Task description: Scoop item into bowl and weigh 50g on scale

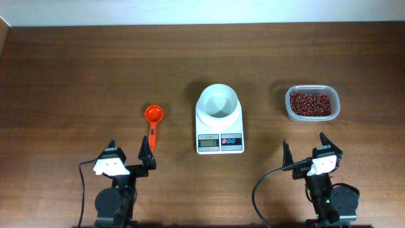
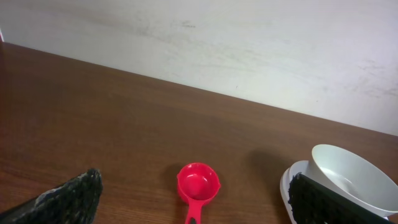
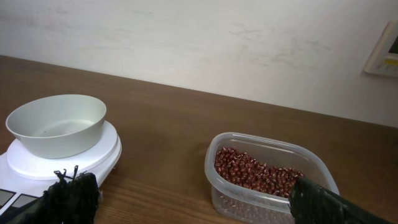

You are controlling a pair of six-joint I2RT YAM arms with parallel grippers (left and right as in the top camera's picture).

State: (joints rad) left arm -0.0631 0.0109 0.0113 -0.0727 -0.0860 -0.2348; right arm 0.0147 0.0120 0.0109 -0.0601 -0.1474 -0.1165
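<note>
The white bowl (image 1: 218,101) stands empty on the white scale (image 1: 219,135) at the table's middle; both also show in the right wrist view, bowl (image 3: 57,124) and scale (image 3: 99,158). The reddish-brown beans (image 1: 310,103) fill a clear plastic tub (image 1: 335,107) at the right, seen close in the right wrist view (image 3: 255,173). A red measuring scoop (image 1: 153,120) lies left of the scale, bowl end away from me (image 2: 198,183). My left gripper (image 1: 128,155) is open and empty by the near end of the scoop's handle. My right gripper (image 1: 305,152) is open and empty, in front of the tub.
The brown wooden table runs to a pale wall at the back. The bowl's rim (image 2: 354,180) shows at the right edge of the left wrist view. Black cables trail from both arm bases at the front edge.
</note>
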